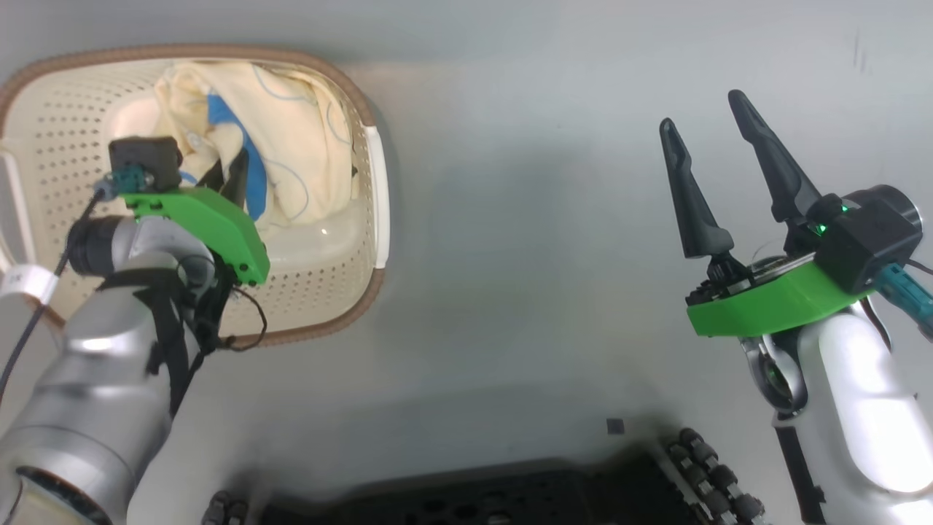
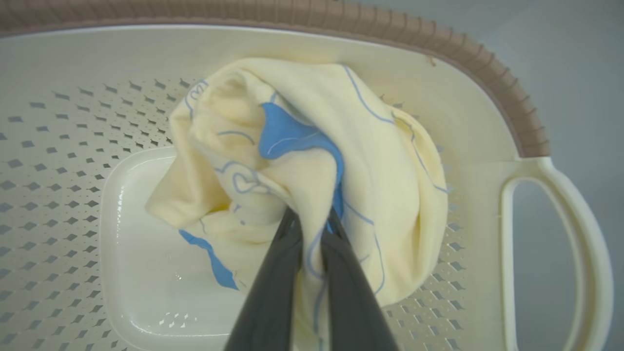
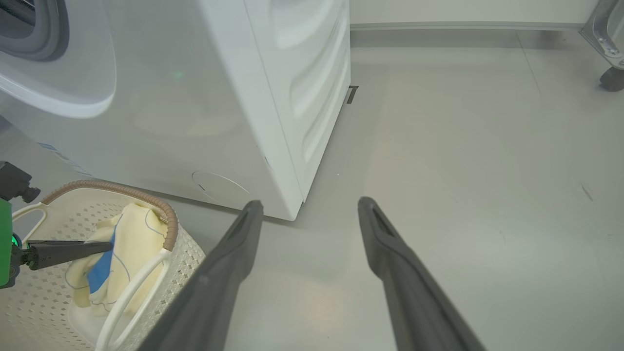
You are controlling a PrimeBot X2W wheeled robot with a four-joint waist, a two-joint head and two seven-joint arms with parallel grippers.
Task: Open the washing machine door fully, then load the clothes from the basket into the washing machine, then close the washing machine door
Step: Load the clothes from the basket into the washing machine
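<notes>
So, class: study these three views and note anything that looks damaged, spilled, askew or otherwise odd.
Nothing is spilled or askew. The one blemish is a small brown mark on the cream inner wall of the basket, just under its brown rim. The clothes are bunched inside it, pinched by the left tool.

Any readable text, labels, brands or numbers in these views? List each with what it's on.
Nothing legible in these views.
Bluish mark on the washing machine lower front: too blurred to read.
White tag at the head view's left edge: too small to read.
Clothes: blue line drawings, no letters made out.
</notes>
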